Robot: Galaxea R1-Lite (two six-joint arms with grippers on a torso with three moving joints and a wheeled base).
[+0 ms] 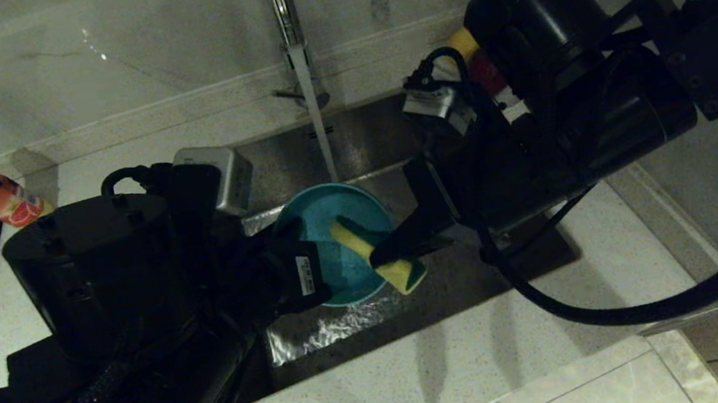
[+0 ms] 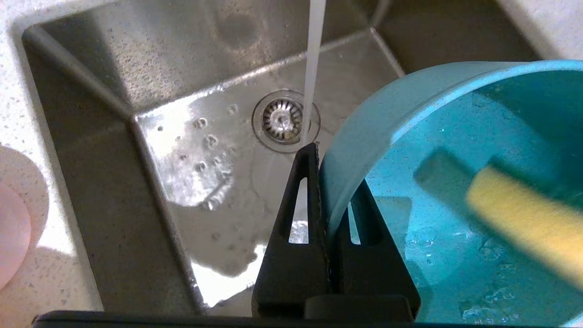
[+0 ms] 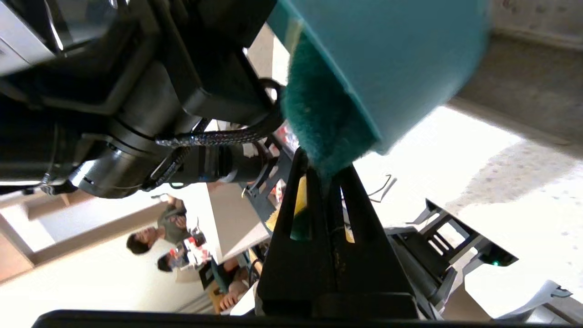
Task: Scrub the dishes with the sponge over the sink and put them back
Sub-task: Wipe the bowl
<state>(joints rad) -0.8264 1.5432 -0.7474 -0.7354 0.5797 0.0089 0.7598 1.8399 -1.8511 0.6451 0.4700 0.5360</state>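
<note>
Steel sink (image 2: 136,68), speckled counter (image 1: 425,375) | left end effector (image 2: 328,191) pinches blue bowl (image 1: 335,233) | right end effector (image 3: 323,182) apparently clamps sponge (image 1: 380,254)

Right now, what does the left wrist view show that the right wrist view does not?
Only the left wrist view shows the sink floor with its drain strainer, the running water stream, and the left end effector shut on the light blue bowl rim, one finger inside and one outside.

Only the right wrist view shows the right end effector shut on the sponge, green scouring side against the bowl, with people in the background.

Both show the blue bowl and the sponge.
</note>
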